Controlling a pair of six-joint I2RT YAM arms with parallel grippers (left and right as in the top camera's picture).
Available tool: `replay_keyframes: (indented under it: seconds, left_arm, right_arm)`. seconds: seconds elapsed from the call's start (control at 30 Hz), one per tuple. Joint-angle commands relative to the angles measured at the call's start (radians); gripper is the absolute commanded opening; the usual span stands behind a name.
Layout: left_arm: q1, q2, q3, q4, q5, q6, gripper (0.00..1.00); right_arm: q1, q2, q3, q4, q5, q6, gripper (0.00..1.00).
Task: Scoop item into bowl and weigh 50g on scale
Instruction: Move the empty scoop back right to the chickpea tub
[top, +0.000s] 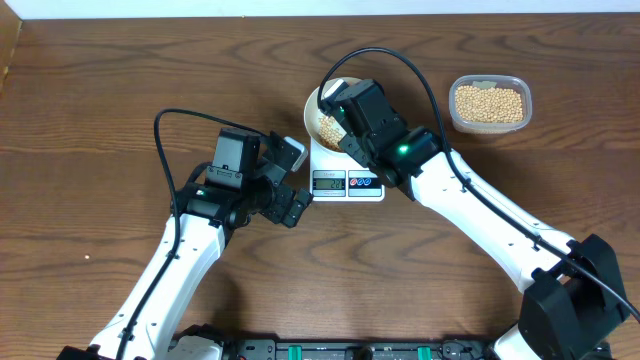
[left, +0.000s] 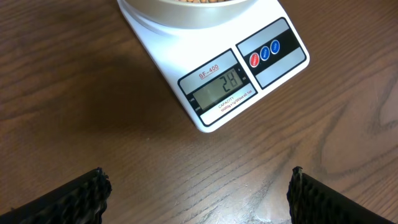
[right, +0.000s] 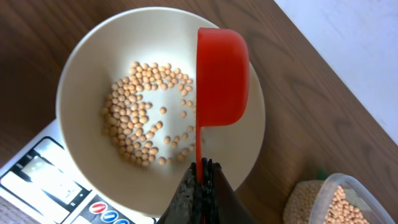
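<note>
The white bowl (right: 87, 68) sits on the white scale (left: 249, 87), whose display reads 28. A layer of tan beans (right: 140, 112) lies in the bowl's bottom. My right gripper (right: 202, 169) is shut on the thin handle of a red scoop (right: 222, 78). The scoop is turned on its side above the bowl's right half. In the overhead view that gripper (top: 335, 115) hangs over the bowl (top: 318, 105). My left gripper (left: 199, 177) stands open and holds nothing. It hovers over bare wood just left of the scale.
A clear plastic tub (top: 490, 103) full of beans stands to the right of the scale on the wooden table (top: 100, 100). Its corner shows in the right wrist view (right: 367, 186). Black cables loop from both arms.
</note>
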Motion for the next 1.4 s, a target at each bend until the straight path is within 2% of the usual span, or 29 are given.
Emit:
replay_keyframes:
  seconds: [0.0, 0.17, 0.37, 0.67, 0.8, 1.0, 1.37]
  left_arm:
    - [0.003, 0.001, -0.005, 0.001, 0.005, 0.005, 0.93]
    - [0.003, 0.001, -0.005, 0.001, 0.005, 0.005, 0.93]
    - [0.003, 0.001, -0.005, 0.001, 0.005, 0.005, 0.93]
    - [0.003, 0.001, -0.005, 0.001, 0.005, 0.005, 0.93]
    - [0.003, 0.001, -0.005, 0.001, 0.005, 0.005, 0.93]
    - [0.003, 0.001, -0.005, 0.001, 0.005, 0.005, 0.93]
    - [0.003, 0.001, -0.005, 0.001, 0.005, 0.005, 0.93]
  right_arm:
    - [-0.011, -0.024, 0.014, 0.008, -0.077, 0.052, 0.01]
    - [-0.074, -0.050, 0.015, 0.013, -0.206, 0.108, 0.01]
    - [-0.230, -0.174, 0.015, -0.023, -0.399, 0.109, 0.01]
    - [-0.499, -0.317, 0.015, -0.221, -0.425, 0.110, 0.01]
    - [-0.611, -0.303, 0.007, -0.299, -0.423, 0.130, 0.01]
    - [-0.726, -0.227, -0.021, -0.312, -0.419, 0.132, 0.01]
    - [-0.748, -0.022, -0.021, -0.272, -0.289, 0.132, 0.01]
